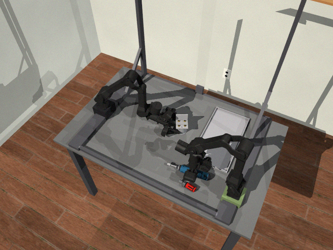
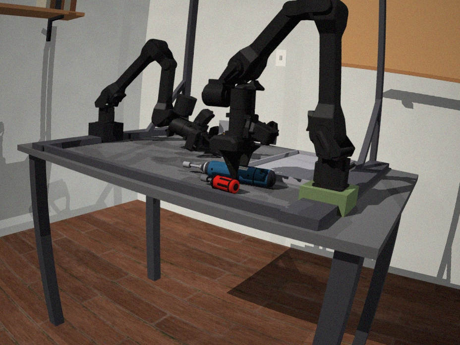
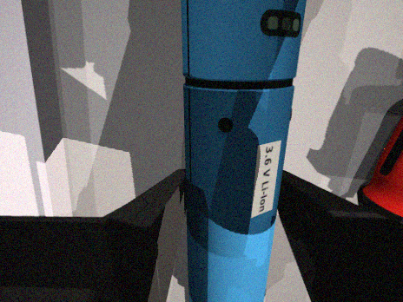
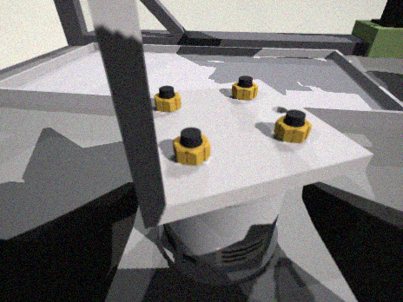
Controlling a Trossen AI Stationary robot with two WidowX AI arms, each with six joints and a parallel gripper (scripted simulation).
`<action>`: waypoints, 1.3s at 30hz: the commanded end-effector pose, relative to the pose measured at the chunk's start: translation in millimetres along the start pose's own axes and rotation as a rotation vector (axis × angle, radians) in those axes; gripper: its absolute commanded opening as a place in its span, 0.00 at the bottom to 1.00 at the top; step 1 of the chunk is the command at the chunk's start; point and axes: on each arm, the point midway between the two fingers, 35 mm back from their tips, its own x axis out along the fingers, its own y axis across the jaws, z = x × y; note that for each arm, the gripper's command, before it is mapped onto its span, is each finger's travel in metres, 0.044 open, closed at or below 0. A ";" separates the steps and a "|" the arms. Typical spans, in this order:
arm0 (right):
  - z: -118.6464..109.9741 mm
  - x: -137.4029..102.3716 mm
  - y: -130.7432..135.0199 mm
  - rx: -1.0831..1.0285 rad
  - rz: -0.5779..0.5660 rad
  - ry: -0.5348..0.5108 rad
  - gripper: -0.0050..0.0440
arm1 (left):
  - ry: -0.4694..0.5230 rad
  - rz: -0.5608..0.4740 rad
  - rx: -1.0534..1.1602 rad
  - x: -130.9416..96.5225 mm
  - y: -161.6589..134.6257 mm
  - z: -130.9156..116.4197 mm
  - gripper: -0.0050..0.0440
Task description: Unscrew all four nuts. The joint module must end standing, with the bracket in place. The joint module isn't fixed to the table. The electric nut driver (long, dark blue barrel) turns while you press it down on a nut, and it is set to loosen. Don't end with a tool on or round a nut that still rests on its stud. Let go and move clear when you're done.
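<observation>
The joint module (image 4: 247,217) stands upright. The white bracket (image 1: 181,117) (image 4: 226,126) sits on top, its tall plate up. Several yellow nuts (image 4: 192,149) (image 4: 293,128) (image 4: 168,101) (image 4: 244,90) are on their black studs. My right gripper (image 4: 221,189) is open, its fingers low on either side of the module, with gaps visible. The blue nut driver (image 1: 184,169) (image 2: 217,167) (image 3: 239,108) lies on the table. My left gripper (image 2: 238,170) (image 3: 230,178) points down, shut on its barrel near the label. Its fingertips are hidden in the top view.
A red-handled tool (image 1: 190,186) (image 2: 225,184) (image 3: 393,182) lies close beside the driver and my left fingers. A white tray (image 1: 228,126) (image 4: 82,78) lies beyond the module, partly under the left arm. A green block (image 1: 234,199) (image 2: 323,193) is under the left arm's base.
</observation>
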 end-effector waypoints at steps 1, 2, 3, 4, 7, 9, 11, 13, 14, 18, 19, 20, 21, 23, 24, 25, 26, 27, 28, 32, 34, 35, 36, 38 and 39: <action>13.1 8.1 1.5 0.006 0.000 -0.032 0.91 | 0.055 0.010 0.005 -20.8 2.9 -10.0 0.42; 14.3 8.1 1.5 0.006 0.000 -0.035 0.91 | 0.055 0.010 0.005 -24.7 2.8 -9.9 0.43; 17.8 7.9 1.5 0.006 0.000 -0.042 0.91 | 0.055 0.010 0.005 -30.2 2.8 -9.6 0.43; 18.8 7.8 1.5 0.006 0.000 -0.045 0.86 | 0.055 0.010 0.005 -37.6 2.8 -9.4 0.43; 17.1 5.8 1.4 0.006 0.000 -0.040 0.73 | 0.055 0.010 0.005 -59.4 2.5 -8.2 0.43; 17.4 5.6 1.3 0.006 0.000 -0.041 0.70 | 0.055 0.010 0.005 -66.8 2.4 -7.5 0.43; 17.8 5.4 1.3 0.006 0.000 -0.042 0.68 | 0.055 0.010 0.005 -66.8 2.4 -7.5 0.43; 17.8 5.2 1.2 0.006 0.000 -0.043 0.65 | 0.055 0.010 0.005 -66.8 2.4 -7.5 0.43; 17.8 5.1 1.2 0.006 0.000 -0.043 0.64 | 0.055 0.010 0.005 -66.8 2.4 -7.5 0.43; 18.9 4.9 1.3 0.005 0.001 -0.045 0.62 | 0.055 0.010 0.005 -66.8 2.4 -7.5 0.43; 19.2 4.8 1.3 0.005 0.001 -0.046 0.61 | 0.055 0.010 0.005 -66.8 2.4 -7.5 0.43; 19.2 4.5 1.2 0.005 0.001 -0.046 0.56 | 0.055 0.010 0.005 -66.8 2.4 -7.5 0.43; 19.0 4.2 0.9 0.005 0.001 -0.045 0.51 | 0.055 0.010 0.005 -66.8 2.4 -7.5 0.43; 17.3 4.5 0.9 0.003 0.001 -0.041 0.59 | 0.055 0.010 0.005 -66.8 2.4 -7.5 0.43; 17.3 4.5 0.9 0.003 0.001 -0.041 0.59 | 0.056 0.010 0.005 -66.8 2.4 -7.5 0.43; 17.3 4.5 0.9 0.003 0.001 -0.041 0.59 | 0.053 0.020 -0.007 -67.6 3.2 -7.6 0.43; 17.3 4.5 0.9 0.003 0.001 -0.041 0.59 | 0.040 0.027 -0.018 -66.8 3.5 -7.8 0.43; 17.3 4.5 0.9 0.003 0.001 -0.041 0.59 | 0.037 0.038 -0.030 -68.5 4.3 -8.1 0.43; 17.3 4.5 0.9 0.003 0.001 -0.041 0.59 | 0.031 0.056 -0.048 -71.1 5.9 -8.7 0.43; 17.3 4.5 0.9 0.003 0.001 -0.041 0.59 | -0.026 0.197 -0.188 -83.0 13.3 -11.8 0.43; 17.3 4.5 0.9 0.003 0.001 -0.041 0.59 | -0.026 0.197 -0.188 -83.0 13.3 -11.8 0.43; 17.3 4.5 0.9 0.003 0.001 -0.041 0.59 | -0.039 0.236 -0.227 -86.5 15.2 -12.5 0.43; 17.3 4.5 0.9 0.003 0.001 -0.041 0.59 | -0.052 0.274 -0.264 -90.6 17.6 -13.3 0.43; 17.3 4.5 0.9 0.003 0.001 -0.041 0.59 | -0.078 0.350 -0.339 -97.7 21.7 -14.6 0.43; 17.3 4.5 0.9 0.003 0.001 -0.041 0.59 | -0.090 0.388 -0.377 -100.9 23.5 -15.1 0.43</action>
